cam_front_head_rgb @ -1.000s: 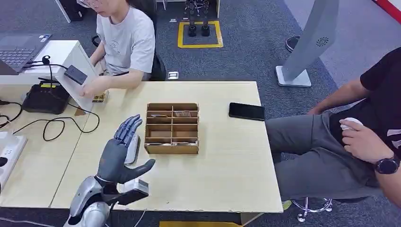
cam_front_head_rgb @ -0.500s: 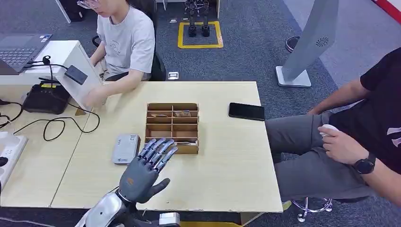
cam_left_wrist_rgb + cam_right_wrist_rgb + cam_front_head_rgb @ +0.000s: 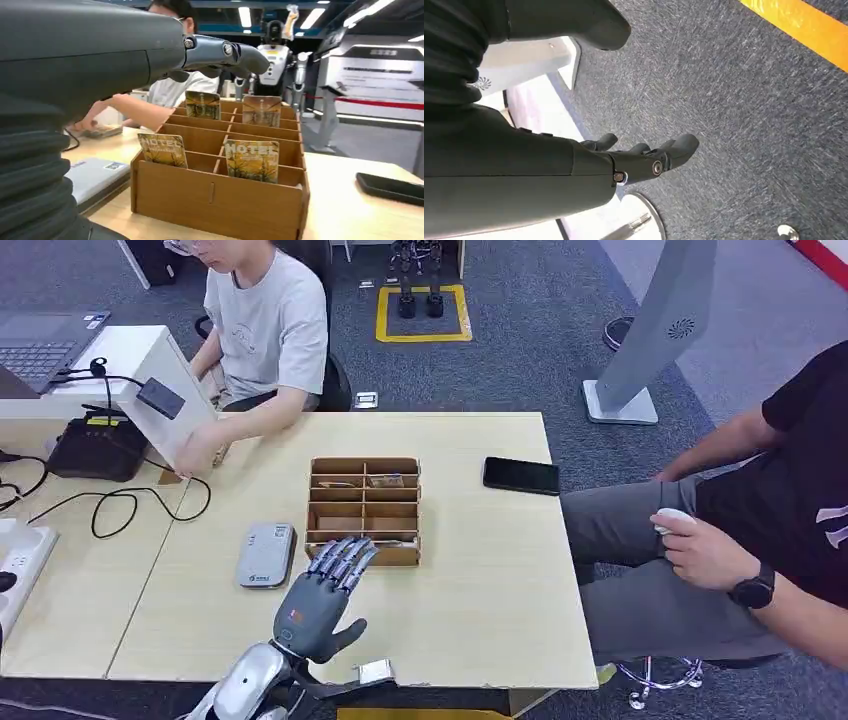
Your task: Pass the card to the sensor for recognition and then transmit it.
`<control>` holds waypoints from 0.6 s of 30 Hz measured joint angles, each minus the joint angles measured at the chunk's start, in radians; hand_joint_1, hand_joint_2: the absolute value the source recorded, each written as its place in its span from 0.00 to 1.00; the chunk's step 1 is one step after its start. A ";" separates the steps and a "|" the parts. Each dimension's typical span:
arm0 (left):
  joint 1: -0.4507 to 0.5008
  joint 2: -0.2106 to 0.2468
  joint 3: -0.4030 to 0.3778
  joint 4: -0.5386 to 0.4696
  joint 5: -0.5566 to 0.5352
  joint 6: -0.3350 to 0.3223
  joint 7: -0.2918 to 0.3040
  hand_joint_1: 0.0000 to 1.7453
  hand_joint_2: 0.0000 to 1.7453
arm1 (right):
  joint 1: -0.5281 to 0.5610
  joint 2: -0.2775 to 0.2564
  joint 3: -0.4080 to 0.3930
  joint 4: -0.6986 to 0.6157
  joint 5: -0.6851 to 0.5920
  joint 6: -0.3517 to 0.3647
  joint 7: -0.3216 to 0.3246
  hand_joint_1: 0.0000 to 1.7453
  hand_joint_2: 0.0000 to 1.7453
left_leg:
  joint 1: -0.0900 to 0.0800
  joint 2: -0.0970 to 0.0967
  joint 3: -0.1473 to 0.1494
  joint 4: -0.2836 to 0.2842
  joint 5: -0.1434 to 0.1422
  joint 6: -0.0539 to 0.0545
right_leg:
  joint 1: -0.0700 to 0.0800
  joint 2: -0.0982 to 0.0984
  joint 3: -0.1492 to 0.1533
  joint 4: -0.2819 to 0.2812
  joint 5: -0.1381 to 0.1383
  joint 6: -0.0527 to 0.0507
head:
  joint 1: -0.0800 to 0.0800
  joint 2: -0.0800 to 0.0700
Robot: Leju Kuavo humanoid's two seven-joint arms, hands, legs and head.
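Hovering open with fingers spread and holding nothing, the left hand [image 3: 318, 602] reaches toward the near wall of the wooden card box [image 3: 364, 511], whose hotel cards [image 3: 251, 160] stand upright just beyond its fingertips, the grey sensor [image 3: 266, 554] lying just left of it, while the right hand [image 3: 634, 160] hangs empty, fingers loosely apart.

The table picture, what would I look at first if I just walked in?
Probably the robot's grey left hand, fingers spread and holding nothing, reaching over the near edge of the table toward the wooden box. The box stands mid-table, with colourful hotel cards upright in its slots. Left of it lies a flat grey card reader, and people sit at the far side and on the right.
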 joint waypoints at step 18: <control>-0.012 -0.052 0.100 0.075 0.005 0.029 0.024 0.00 1.00 | 0.004 0.005 -0.007 0.000 0.005 -0.004 -0.006 0.00 1.00 | 0.000 0.000 0.000 0.000 0.000 0.000 | 0.000 0.000 0.000 0.000 0.000 0.000 | 0.000 0.000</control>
